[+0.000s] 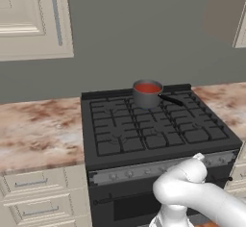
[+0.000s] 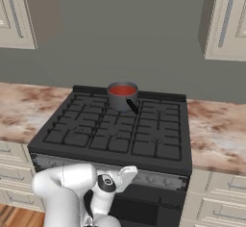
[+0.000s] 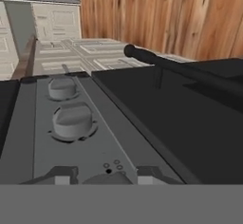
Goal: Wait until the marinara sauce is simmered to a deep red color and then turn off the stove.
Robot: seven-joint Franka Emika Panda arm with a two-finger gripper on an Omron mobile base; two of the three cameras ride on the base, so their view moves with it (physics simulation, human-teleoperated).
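The sauce [image 1: 148, 88] looks red; the jaws are open near a stove [image 1: 158, 130] knob [image 3: 105, 178], which next needs turning off.

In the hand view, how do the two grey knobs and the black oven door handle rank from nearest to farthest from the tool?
1. The lower knob on the grey front panel, just ahead of the tool, which is open.
2. The upper knob, next along the same panel.
3. The oven door handle, off to the right over the black door.
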